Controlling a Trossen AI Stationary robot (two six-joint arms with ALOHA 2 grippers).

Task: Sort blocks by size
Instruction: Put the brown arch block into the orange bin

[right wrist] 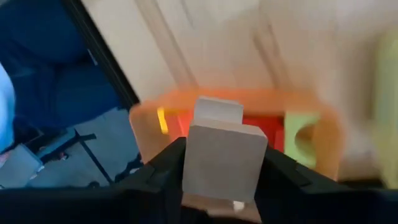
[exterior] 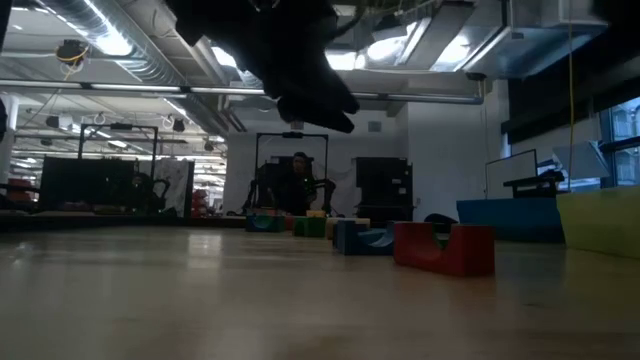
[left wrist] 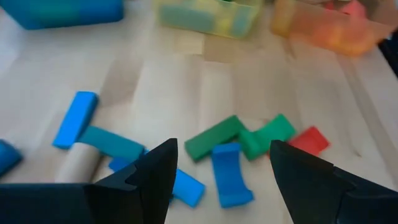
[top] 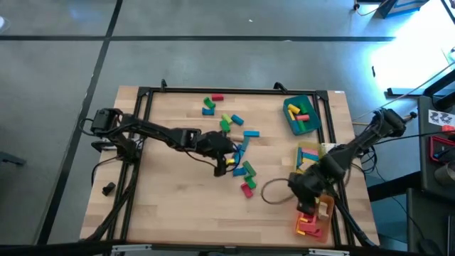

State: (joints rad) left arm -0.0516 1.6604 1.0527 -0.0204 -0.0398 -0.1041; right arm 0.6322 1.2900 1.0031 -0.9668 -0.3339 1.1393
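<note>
Loose blocks [top: 238, 153], blue, green, red and yellow, lie scattered on the middle of the wooden table. My left gripper [top: 226, 165] hangs open just above them. In its wrist view its fingers [left wrist: 155, 177] stand either side of a blue block [left wrist: 230, 174], apart from it, with green blocks [left wrist: 214, 137] and a red block [left wrist: 309, 140] just beyond. My right gripper [top: 307, 195] is near the table's front right, above the orange tray [right wrist: 236, 106], shut on a plain wood block [right wrist: 221, 158]. My right gripper pinches the plain wood block by two opposite sides [right wrist: 189, 168] between its two fingers. The fingers slant steeply down from above. The block is lifted clear, above the orange tray's open top, with a broad face turned toward the wrist camera.
A teal tray [top: 302, 114] with blocks stands at the back right, a yellow tray [top: 309, 155] nearer, and the orange tray [top: 316, 217] at the front right holds red and green pieces. A dark cable loop [top: 274, 190] lies beside the right gripper. Bare wood spreads at the front left.
</note>
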